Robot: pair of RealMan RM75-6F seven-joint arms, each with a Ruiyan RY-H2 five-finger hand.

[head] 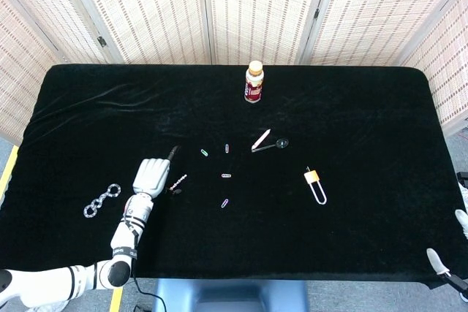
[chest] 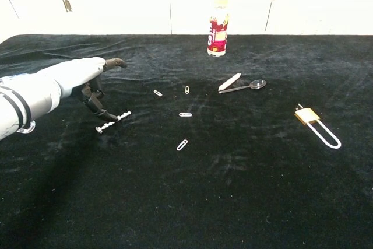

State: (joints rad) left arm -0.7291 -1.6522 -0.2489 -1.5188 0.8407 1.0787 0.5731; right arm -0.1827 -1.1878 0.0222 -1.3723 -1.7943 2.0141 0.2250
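White left hand [chest: 81, 80], fingers spread, over small beaded piece [chest: 113, 122]; contact unclear. Right hand barely visible at head-view edge, state unreadable.

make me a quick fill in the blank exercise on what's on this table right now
1. The bottle stands ____ at the far side of the table.
2. Beside the spoon lies a white ____.
3. The left hand has its fingers apart above a small beaded ____ on the cloth.
4. The padlock has a ____ coloured body.

Missing words: upright; pen; chain; gold
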